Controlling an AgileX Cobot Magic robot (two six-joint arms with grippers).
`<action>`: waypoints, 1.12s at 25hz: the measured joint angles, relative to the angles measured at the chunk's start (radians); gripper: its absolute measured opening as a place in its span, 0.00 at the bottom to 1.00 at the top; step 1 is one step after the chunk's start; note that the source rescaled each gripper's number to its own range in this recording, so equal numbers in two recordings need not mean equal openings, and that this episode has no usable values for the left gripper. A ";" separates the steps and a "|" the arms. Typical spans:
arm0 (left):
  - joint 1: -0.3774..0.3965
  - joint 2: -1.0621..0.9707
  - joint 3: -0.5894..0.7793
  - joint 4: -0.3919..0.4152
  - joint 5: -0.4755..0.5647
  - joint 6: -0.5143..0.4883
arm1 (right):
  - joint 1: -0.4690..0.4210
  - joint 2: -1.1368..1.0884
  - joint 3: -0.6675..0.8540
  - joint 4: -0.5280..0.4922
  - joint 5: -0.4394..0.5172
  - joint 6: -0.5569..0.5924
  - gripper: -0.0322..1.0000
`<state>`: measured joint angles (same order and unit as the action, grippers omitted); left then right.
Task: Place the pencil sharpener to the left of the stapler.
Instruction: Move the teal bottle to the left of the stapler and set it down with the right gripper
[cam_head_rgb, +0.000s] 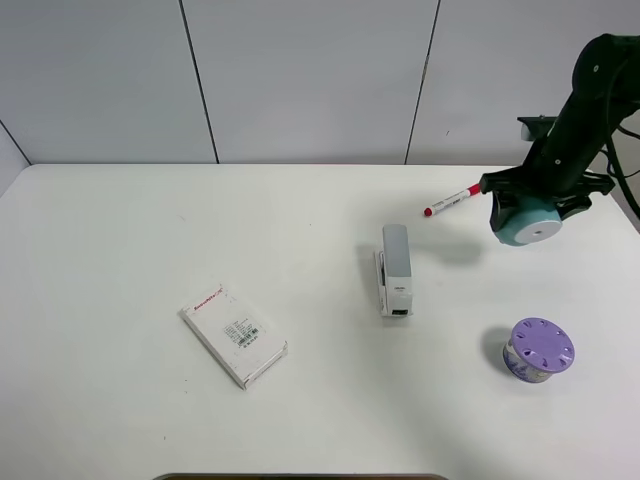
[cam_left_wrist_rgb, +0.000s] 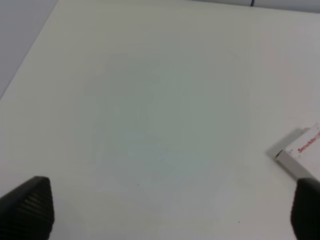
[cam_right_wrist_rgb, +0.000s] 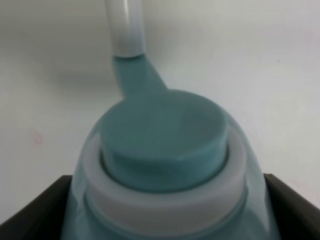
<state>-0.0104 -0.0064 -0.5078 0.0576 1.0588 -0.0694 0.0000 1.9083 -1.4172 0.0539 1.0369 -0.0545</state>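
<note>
The teal pencil sharpener (cam_head_rgb: 527, 222) hangs above the table at the far right, white face turned downward. My right gripper (cam_head_rgb: 535, 200) is shut on it. In the right wrist view its teal dome and white ring (cam_right_wrist_rgb: 165, 165) fill the frame between the dark fingers (cam_right_wrist_rgb: 30, 215). The light-grey stapler (cam_head_rgb: 395, 268) lies at the table's middle, to the left of the sharpener and nearer the front. My left gripper (cam_left_wrist_rgb: 170, 210) is open over bare tabletop, with only its fingertips (cam_left_wrist_rgb: 30, 205) showing; it is out of the exterior high view.
A red-capped marker (cam_head_rgb: 452, 200) lies just left of the held sharpener. A purple round container (cam_head_rgb: 538, 349) stands at the front right. A white box with red print (cam_head_rgb: 233, 334) lies at the front left, its corner (cam_left_wrist_rgb: 300, 155) at the right edge of the left wrist view.
</note>
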 joint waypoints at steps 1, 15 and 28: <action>0.000 0.000 0.000 0.000 0.000 0.000 | 0.000 -0.008 -0.012 0.011 0.005 0.000 0.03; 0.000 0.000 0.000 0.000 0.000 0.000 | 0.210 -0.032 -0.235 0.021 0.075 0.000 0.03; 0.000 0.000 0.000 0.000 0.000 0.000 | 0.475 -0.018 -0.244 0.021 0.039 0.000 0.03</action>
<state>-0.0104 -0.0064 -0.5078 0.0576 1.0588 -0.0694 0.4751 1.8904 -1.6608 0.0751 1.0757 -0.0545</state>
